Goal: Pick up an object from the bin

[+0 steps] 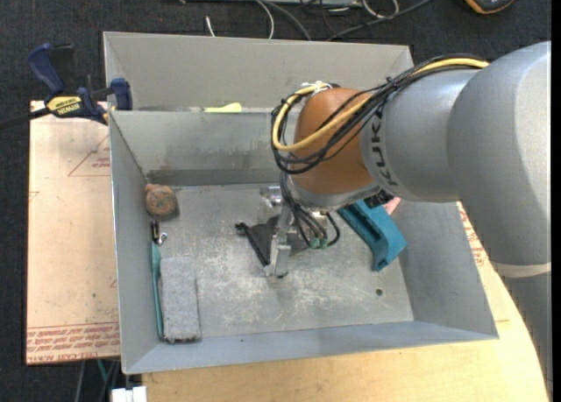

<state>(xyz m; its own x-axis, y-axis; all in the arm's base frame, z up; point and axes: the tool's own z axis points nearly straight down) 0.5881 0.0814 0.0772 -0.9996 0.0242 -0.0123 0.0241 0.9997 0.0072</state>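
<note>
**Gripper low at the bin's middle, black piece alongside**

The gripper (279, 260) is hanging down near the middle of the bin (307, 348), its tip close to the grey floor. Whether it is apart or together cannot be told. A small black angular piece (257, 236) is lying just beside it at its 10 o'clock. A blue plastic block (377, 232) is lying at its 3 o'clock. A brown round lump (161, 201) is sitting at the floor's 10 o'clock, and a grey oblong pad (180, 298) is lying at 8 o'clock.

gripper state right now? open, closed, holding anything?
Gripper: cannot be told, open or closed. It is low over the middle of the bin, left of a blue plastic thing.
</note>
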